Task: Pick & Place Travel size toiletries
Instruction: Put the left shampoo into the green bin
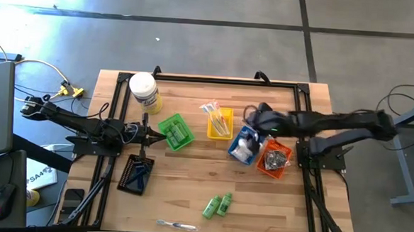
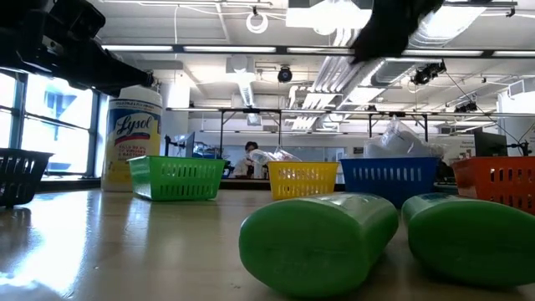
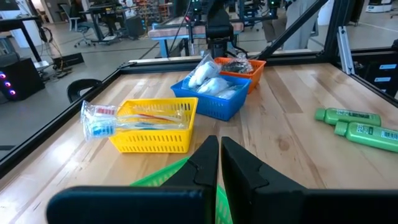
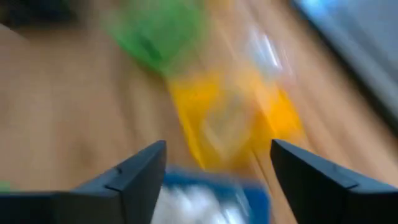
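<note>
Two green tubes lie on the table near its front edge, large in the low view. A clear-wrapped item lies nearer the front edge. Wrapped toothbrushes stick out of the yellow tray. White packets fill the blue tray, and dark sachets sit in the orange tray. My right gripper hangs open and empty above the blue tray. My left gripper is shut and empty, pointing level, beside the green tray.
A large white jar with a yellow label stands at the far left. A black tray with combs sits near the left arm. Bare wood lies between the trays and the green tubes. A black frame rims the table.
</note>
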Available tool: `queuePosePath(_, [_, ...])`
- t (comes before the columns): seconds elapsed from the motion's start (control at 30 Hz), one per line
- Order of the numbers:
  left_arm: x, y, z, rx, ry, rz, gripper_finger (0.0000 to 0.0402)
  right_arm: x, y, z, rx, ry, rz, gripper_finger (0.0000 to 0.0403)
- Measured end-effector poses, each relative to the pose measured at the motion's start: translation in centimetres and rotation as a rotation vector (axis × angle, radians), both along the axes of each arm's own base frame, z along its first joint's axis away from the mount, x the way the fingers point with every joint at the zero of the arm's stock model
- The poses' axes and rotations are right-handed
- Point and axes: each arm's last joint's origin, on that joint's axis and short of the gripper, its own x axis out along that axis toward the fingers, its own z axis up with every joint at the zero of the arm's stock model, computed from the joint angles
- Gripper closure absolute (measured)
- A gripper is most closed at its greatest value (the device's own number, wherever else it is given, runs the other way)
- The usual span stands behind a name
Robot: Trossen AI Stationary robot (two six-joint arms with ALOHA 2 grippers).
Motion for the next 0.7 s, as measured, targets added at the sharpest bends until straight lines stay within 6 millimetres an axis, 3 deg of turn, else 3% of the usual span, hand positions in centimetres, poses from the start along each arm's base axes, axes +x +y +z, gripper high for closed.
queuePosePath(0.17, [0.0,0.0,-0.1,0.002,0.007,0.004,0.0385,-2.8,2.1,2.9,-0.047,-0.431,0.166,0.0192])
queuePosePath(0.3, [0.0,0.0,-0.2,0.004,0.017,0.003,0.0385,-6.1,2.2,2.5,-0.019,-0.601,0.196,0.0258])
queuePosePath(0.43, [0.0,0.0,-0.2,0.005,0.021,0.003,0.0385,-8.5,2.3,0.6,0.025,-0.752,0.261,0.0326])
queuePosePath(0.57, [0.0,0.0,-0.1,-0.020,0.010,0.005,0.0385,-9.9,2.6,-2.8,0.043,-0.844,0.305,0.0387])
queuePosePath(0.7, [0.0,0.0,-0.1,-0.040,0.010,0.006,0.0385,-10.3,2.6,-5.9,0.059,-0.870,0.301,0.0395])
